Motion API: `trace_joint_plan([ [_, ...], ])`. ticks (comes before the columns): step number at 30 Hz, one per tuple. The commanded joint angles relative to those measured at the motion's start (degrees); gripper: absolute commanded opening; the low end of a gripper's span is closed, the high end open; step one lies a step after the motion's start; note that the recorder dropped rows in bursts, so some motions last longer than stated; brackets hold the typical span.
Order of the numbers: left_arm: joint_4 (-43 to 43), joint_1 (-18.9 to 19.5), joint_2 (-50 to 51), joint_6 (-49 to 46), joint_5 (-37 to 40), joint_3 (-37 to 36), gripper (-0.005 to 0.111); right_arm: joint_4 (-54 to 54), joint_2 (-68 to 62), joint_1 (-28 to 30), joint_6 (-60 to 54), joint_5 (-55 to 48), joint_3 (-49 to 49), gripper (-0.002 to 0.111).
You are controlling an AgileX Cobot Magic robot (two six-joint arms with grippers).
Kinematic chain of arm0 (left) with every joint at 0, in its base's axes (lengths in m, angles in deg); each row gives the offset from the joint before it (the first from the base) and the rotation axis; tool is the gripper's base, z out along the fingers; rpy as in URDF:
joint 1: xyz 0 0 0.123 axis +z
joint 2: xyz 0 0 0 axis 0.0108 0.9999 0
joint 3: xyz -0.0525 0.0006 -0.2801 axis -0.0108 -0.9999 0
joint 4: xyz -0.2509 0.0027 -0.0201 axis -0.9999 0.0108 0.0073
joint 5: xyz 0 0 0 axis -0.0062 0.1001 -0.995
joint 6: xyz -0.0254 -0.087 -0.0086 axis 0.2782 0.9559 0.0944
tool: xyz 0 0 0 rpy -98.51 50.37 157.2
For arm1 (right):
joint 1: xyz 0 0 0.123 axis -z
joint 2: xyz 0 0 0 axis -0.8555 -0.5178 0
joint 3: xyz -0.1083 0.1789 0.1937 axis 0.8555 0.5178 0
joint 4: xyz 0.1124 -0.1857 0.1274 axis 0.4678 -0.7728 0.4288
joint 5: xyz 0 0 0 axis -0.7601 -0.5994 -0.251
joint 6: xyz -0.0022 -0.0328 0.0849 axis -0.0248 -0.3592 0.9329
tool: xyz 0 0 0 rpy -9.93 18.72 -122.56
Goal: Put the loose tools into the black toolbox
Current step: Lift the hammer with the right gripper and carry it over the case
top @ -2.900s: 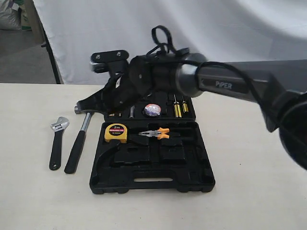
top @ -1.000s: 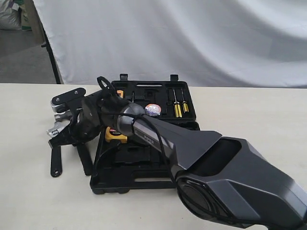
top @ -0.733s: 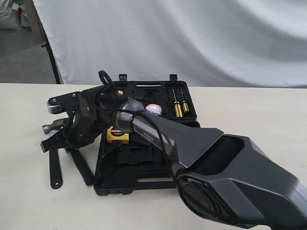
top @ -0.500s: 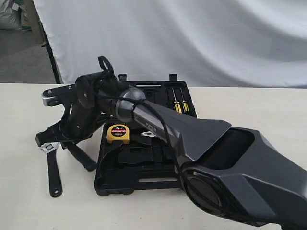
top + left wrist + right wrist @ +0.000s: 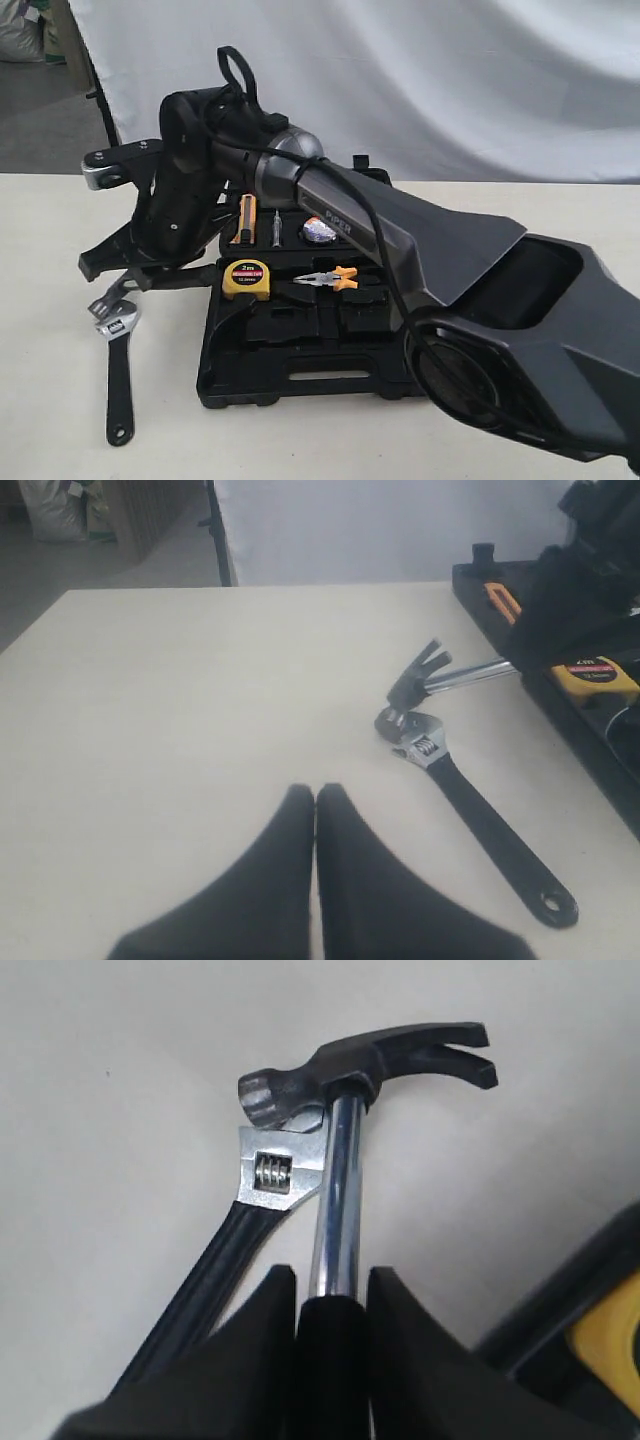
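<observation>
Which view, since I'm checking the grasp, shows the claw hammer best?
The right wrist view: the hammer fills it, with head, steel shaft and black handle clamped in the right gripper. The left wrist view shows only its head and shaft, small; the exterior view shows the head and handle poking out from that gripper.

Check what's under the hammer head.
Wrench: its silver jaw end sits under the hammer head, jaw tip covered. Right gripper holds the hammer; contact unclear.

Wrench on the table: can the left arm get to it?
Probably yes: the wrench lies on bare table ahead of the shut left gripper; only the held hammer crowds its jaw end.
</observation>
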Motion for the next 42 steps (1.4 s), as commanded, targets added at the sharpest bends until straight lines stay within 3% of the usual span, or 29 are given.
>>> trace_joint_plan([
  [1, 0.3, 1.5, -0.2, 0.3, -0.4, 0.2, 0.001, -0.5, 1.3, 2.4, -2.6, -4.5, 0.0, 0.0],
  [15, 0.3, 1.5, -0.2, 0.3, -0.4, 0.2, 0.001, -1.4, -3.8, 5.0, -0.6, -4.5, 4.1, 0.0],
  [22, 0.3, 1.5, -0.2, 0.3, -0.4, 0.2, 0.001, -26.9, -3.9, 0.8, 14.6, -4.5, 4.1, 0.0],
  [35, 0.3, 1.5, -0.2, 0.3, -0.4, 0.2, 0.001, -28.2, -4.5, -1.4, 15.5, -4.5, 4.1, 0.001],
  [37, 0.3, 1.5, -0.2, 0.3, -0.4, 0.2, 0.001, -30.3, -4.5, -1.8, 15.5, -4.5, 4.0, 0.013],
  [38, 0.3, 1.5, -0.2, 0.3, -0.4, 0.2, 0.001, -31.6, -4.5, -2.1, 15.5, -4.5, 4.0, 0.022],
  [39, 0.3, 1.5, -0.2, 0.3, -0.4, 0.2, 0.001, -32.3, -4.5, -2.7, 15.5, -4.5, 4.0, 0.041],
  [42, 0.3, 1.5, -0.2, 0.3, -0.4, 0.2, 0.001, -32.1, -4.5, -3.1, 15.3, -4.5, 3.9, 0.062],
])
